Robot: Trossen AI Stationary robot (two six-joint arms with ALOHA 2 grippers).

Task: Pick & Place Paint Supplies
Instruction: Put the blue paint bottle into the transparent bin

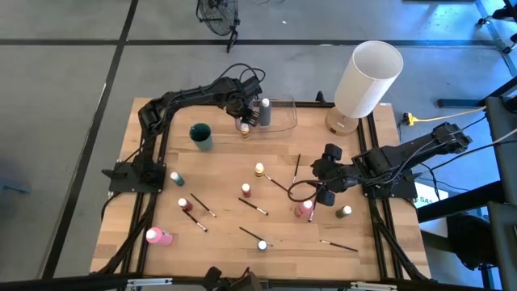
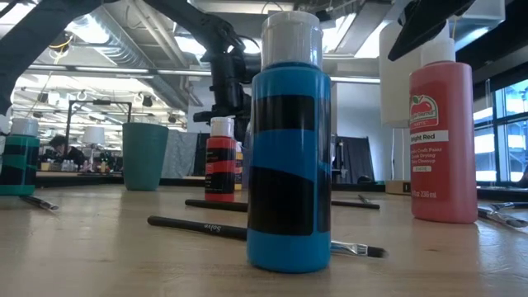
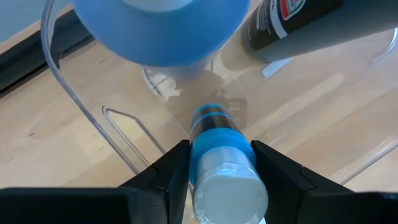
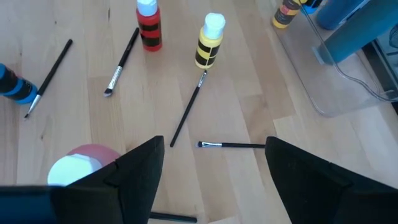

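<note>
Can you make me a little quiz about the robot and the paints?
1. True or false: the left gripper holds a blue bottle over the clear container.
2. The right gripper is: A) open above a pink bottle, B) shut on a paintbrush, C) inside the green cup.
3. Fill in: in the right wrist view, the standing yellow bottle has a ____ bottle next to it.

Key: 1 true. 2 A. 3 red.
</note>
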